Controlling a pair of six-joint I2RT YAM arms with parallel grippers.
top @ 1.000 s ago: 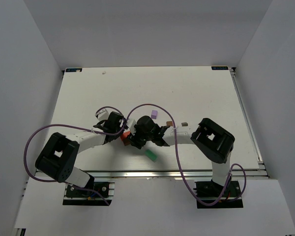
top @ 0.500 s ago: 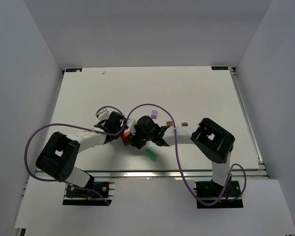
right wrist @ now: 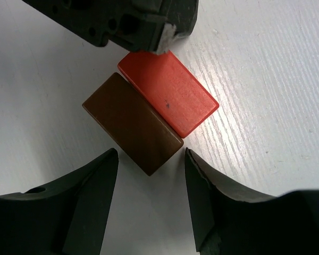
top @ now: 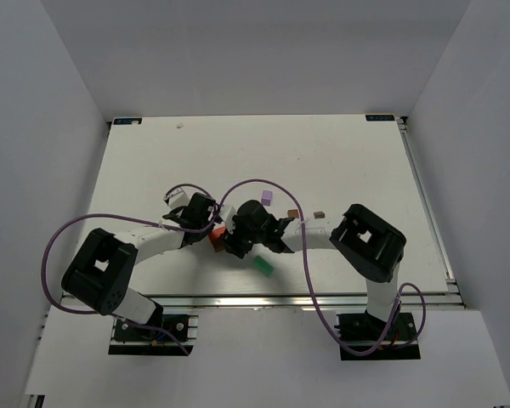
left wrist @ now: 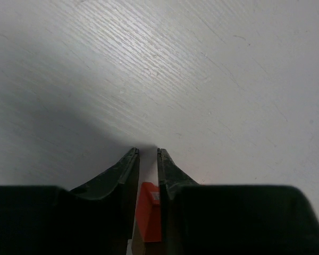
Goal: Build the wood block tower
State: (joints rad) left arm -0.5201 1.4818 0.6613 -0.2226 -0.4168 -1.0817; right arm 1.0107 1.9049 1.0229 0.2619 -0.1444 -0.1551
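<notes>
A red-orange oblong block [right wrist: 168, 99] and a brown oblong block [right wrist: 132, 123] lie side by side, touching, on the white table. My left gripper [left wrist: 148, 151] is slightly open and holds nothing, the red-orange block [left wrist: 149, 212] showing through the gap between its fingers; its body shows at the top of the right wrist view [right wrist: 122, 21]. My right gripper [right wrist: 151, 159] is open, with its jaws to either side of the brown block's near corner and not touching it. In the top view both grippers meet at the red-orange block [top: 214, 236]. The green block [top: 262, 266], lilac block [top: 267, 197], small brown block [top: 294, 214] and dark grey-brown block [top: 320, 215] lie loose.
The white table [top: 340, 161] is boxed in by white walls at the back and sides. Purple cables [top: 263, 183] loop over both arms. A metal rail [top: 263, 301] runs along the near edge.
</notes>
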